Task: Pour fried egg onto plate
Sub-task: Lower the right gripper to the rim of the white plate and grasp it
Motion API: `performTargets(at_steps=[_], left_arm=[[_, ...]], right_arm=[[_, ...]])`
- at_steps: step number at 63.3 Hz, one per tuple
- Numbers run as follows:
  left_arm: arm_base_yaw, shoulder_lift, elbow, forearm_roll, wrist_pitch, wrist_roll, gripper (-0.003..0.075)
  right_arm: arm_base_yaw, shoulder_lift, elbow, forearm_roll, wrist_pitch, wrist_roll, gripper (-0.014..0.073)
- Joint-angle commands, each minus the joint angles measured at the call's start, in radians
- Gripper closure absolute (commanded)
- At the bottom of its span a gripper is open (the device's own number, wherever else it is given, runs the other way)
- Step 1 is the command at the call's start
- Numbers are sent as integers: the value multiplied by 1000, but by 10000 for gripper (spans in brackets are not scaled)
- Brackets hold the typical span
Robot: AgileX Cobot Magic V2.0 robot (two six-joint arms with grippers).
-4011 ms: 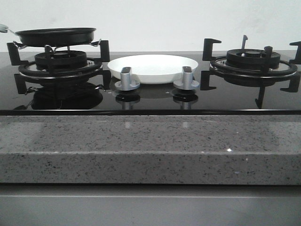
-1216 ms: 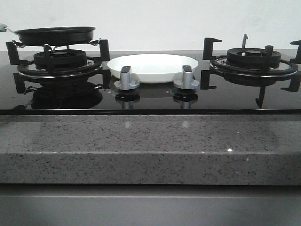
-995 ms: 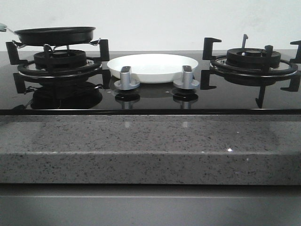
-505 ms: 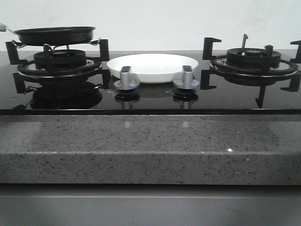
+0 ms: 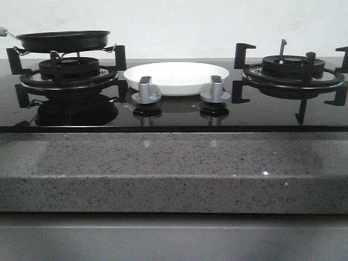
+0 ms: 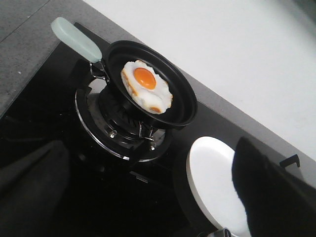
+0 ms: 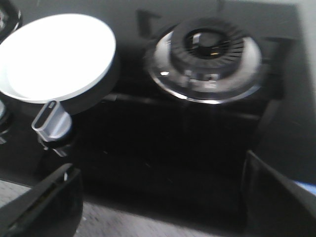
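Observation:
The fried egg (image 6: 146,86), white with an orange yolk, lies flat in the black frying pan (image 6: 170,106) on the left burner. The pan's pale green handle (image 6: 75,39) points away from the plate. The white plate (image 5: 176,76) sits empty between the two burners, and also shows in the left wrist view (image 6: 212,182) and the right wrist view (image 7: 57,54). In the front view the pan (image 5: 62,41) hides the egg. My left gripper (image 6: 148,197) is open and empty, above the hob beside the pan. My right gripper (image 7: 163,202) is open and empty, near the hob's front edge.
Two silver knobs (image 5: 147,91) (image 5: 216,89) stand in front of the plate. The right burner (image 5: 293,68) with black pan supports is bare. A speckled grey stone counter edge (image 5: 174,168) runs along the front. A white wall is behind the hob.

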Motion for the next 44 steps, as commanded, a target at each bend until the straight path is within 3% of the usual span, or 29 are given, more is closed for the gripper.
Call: performTargets(at_steps=[1,11,20,38,44], left_arm=[[1,-6,-38,-11,-52,-3,79],[1,-6,-38,-11,-56,-3,79],[1,-6,-38,-11,-58,-3,80],[1,-6,-38,-11,-59,-3,80],[1,-6,-38,-11,-59,-3,80]], right_arm=[[36,153,-187,14,22,-25,-69],[79,446,-506,14,153,-60,-69],[79,713,-847,26,381,-83,-57],[79,1138,-1471,60,711,-106,179],[79,1192,-1512,85,701,-114,232]])
